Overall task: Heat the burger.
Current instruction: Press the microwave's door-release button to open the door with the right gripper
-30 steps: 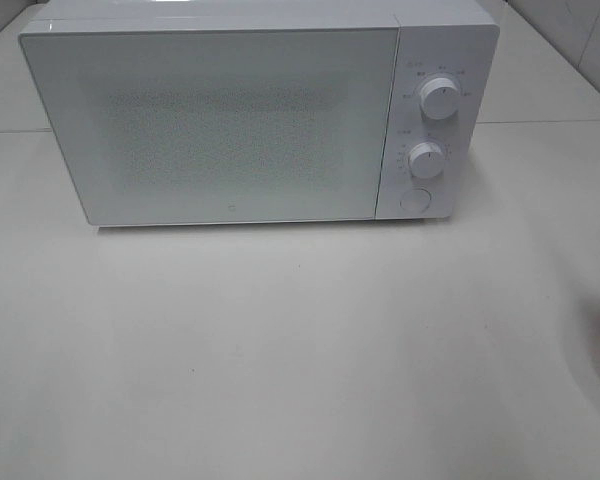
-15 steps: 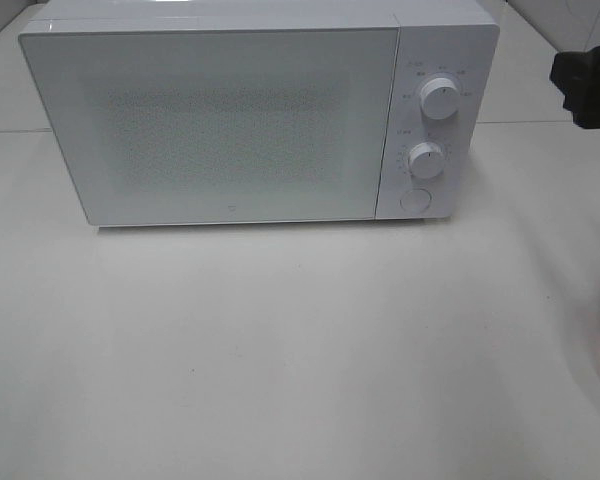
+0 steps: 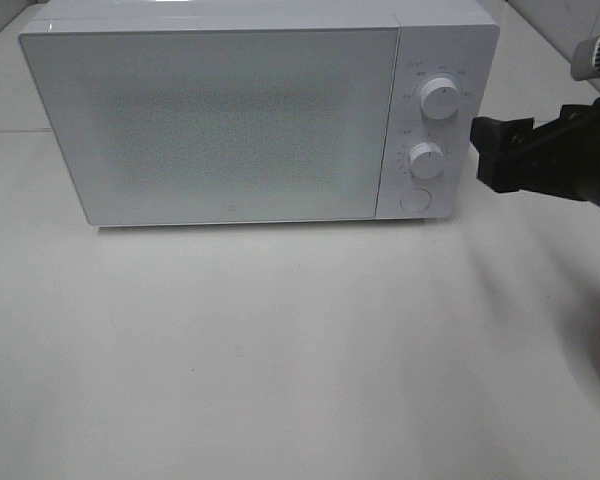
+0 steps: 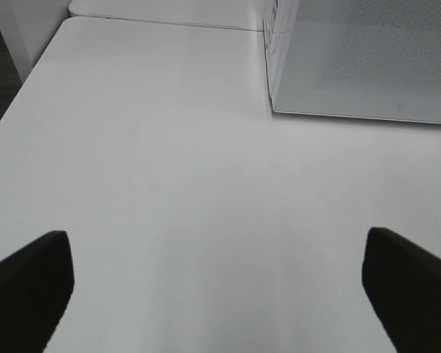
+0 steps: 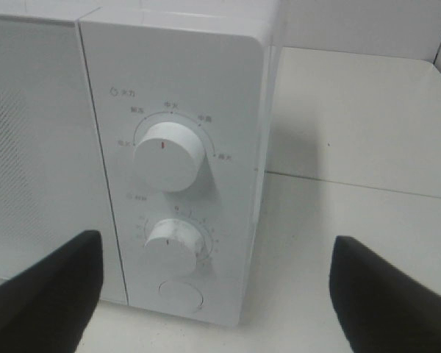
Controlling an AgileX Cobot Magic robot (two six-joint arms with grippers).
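Looking from the left, your left gripper (image 4: 217, 246) hangs wide open and empty over the pale table (image 4: 154, 162). The boxy white microwave (image 3: 220, 120) has its door shut. Your black right gripper (image 3: 495, 152), jaws apart and empty, has just swung in right of its control panel (image 3: 438, 125), likely to open it. You can't see the burger anywhere.

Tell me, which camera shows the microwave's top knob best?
The right wrist view: the top knob sits close and large, its red mark clear. The exterior high view shows it small. The left wrist view shows only the door of the microwave.
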